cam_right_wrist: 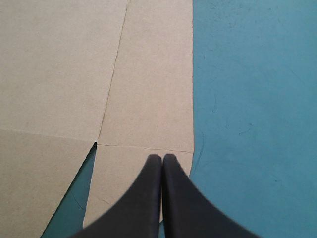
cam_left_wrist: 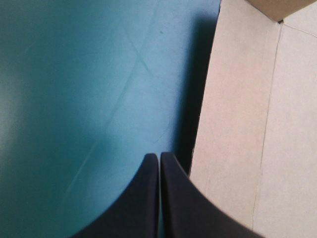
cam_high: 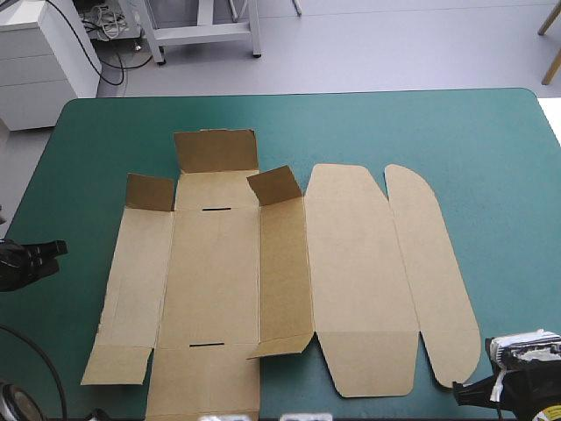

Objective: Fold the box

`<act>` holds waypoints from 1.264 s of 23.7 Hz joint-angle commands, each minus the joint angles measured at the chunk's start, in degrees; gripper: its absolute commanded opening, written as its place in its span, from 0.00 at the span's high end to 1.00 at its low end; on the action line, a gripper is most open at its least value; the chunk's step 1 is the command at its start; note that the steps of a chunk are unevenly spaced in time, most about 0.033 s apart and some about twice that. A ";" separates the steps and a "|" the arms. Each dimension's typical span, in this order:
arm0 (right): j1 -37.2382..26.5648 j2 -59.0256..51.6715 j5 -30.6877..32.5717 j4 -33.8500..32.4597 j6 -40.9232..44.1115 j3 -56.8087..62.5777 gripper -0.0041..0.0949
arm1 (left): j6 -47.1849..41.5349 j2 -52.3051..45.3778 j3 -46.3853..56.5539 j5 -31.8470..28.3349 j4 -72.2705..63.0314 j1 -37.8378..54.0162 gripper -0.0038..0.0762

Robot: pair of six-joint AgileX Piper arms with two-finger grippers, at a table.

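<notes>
- Although a few small pieces already stand up, the box (cam_high: 215,281), a flat-cut sheet of brown board, lies mostly spread out on the teal-green covered tabletop (cam_high: 491,175), a little left of its middle.
- Done so far, as I judge it: very little. The far end flap (cam_high: 216,151) tilts upward, the corner tab (cam_high: 149,191) at the box's far left and its twin on the other side of that flap are lifted, and a near tab (cam_high: 282,344) curls slightly off the cover.
- Left to do: nearly all of it. The left long side wall lies nearly flat, the right one only slopes up toward the lid, the broad lid panel (cam_high: 359,281) and the rounded outer flap (cam_high: 434,272) on the box's right side lie flat, and nothing is tucked into the narrow slot (cam_high: 210,210) at the far end of the base (a second slot shows at the near end).
- The left hand (cam_left_wrist: 159,156) has its black fingers pressed together, holding nothing, over bare cover just beside the box's left edge.
- The right hand (cam_right_wrist: 162,157) is likewise pinched together and empty, over the near end of the rounded outer flap; whether it touches the board I cannot tell.
- No brand, label or printing can be read anywhere on the board.
</notes>
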 commanded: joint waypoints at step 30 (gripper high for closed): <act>0.07 0.86 -3.80 -0.04 -0.10 -1.41 0.98 | 5.83 3.58 9.14 1.98 -2.20 0.19 0.18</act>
